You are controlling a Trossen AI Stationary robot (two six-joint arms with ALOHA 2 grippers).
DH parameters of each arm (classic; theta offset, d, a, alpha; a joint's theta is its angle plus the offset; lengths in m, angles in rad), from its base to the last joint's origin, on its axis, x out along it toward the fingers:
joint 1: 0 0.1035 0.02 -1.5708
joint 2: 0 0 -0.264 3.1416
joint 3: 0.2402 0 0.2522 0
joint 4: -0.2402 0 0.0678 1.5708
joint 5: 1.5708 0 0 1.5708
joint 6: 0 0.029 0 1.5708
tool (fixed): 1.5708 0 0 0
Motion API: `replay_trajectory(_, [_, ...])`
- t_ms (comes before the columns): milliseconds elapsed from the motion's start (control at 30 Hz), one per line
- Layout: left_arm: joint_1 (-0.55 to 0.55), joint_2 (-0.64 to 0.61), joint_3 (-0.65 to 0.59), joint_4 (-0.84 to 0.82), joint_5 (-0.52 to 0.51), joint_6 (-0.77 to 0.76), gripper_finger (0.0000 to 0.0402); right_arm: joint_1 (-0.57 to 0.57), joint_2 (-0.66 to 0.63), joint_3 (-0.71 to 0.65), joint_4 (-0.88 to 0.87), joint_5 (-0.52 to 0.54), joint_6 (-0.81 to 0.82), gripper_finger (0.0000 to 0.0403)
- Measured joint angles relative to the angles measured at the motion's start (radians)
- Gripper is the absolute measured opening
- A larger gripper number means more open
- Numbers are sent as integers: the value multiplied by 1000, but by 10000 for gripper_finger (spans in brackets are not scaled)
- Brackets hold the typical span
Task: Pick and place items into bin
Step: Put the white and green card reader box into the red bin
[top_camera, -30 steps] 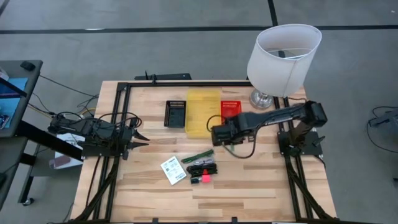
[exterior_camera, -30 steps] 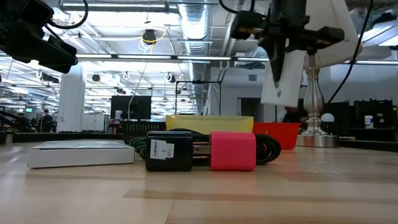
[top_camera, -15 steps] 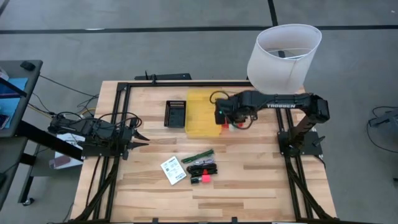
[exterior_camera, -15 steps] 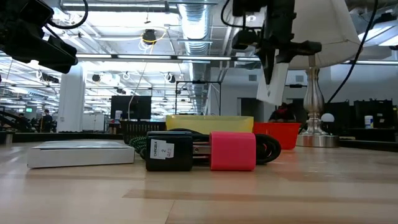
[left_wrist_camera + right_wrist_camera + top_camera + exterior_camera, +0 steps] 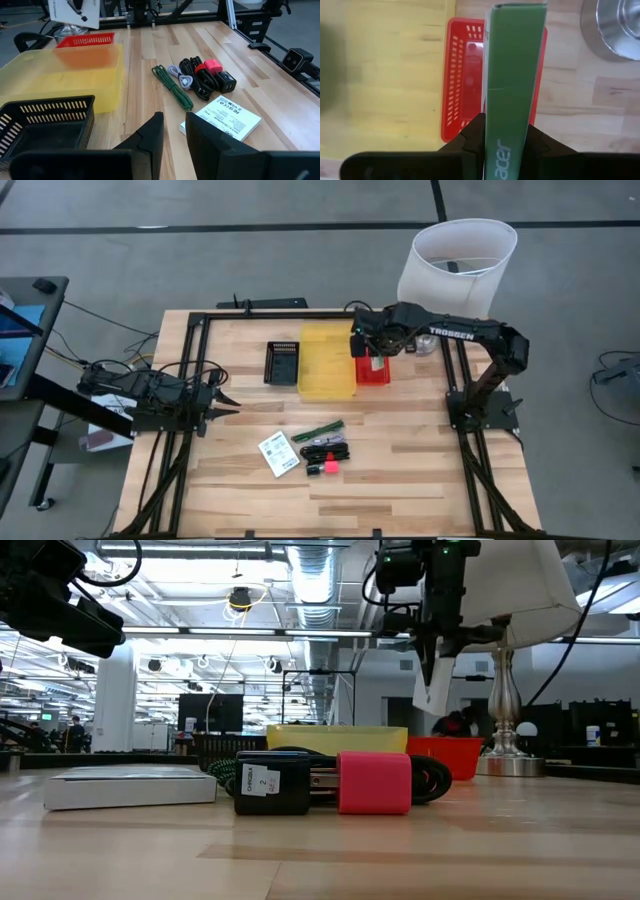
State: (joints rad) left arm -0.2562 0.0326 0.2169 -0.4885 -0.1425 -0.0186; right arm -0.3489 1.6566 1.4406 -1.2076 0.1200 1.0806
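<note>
"TROSSEN" on right arm (image 5: 455,333), "acer" on green-edged packet (image 5: 512,90), "2" on black plug's label (image 5: 262,779)

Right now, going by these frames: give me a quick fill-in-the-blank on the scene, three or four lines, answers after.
1. The right gripper is shut on a flat green-edged packet, held above the small ____ plastic basket.
2. Between that basket and the black slotted basket sits the translucent ____ tray.
3. The white labelled packet lies on the wooden ____, beside the pink-red block.
4. The left gripper waits at the table's ____ edge.

Missing words: red; yellow; table; left
</note>
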Motion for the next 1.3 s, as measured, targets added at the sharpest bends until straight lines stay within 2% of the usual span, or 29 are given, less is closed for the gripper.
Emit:
replay_trajectory(867, [0, 0, 0, 0, 0, 0, 73, -20, 0, 0, 15, -14, -16, 60])
replay_trajectory(1300, [0, 0, 0, 0, 0, 0, 73, -20, 1, 0, 15, -14, -17, 126])
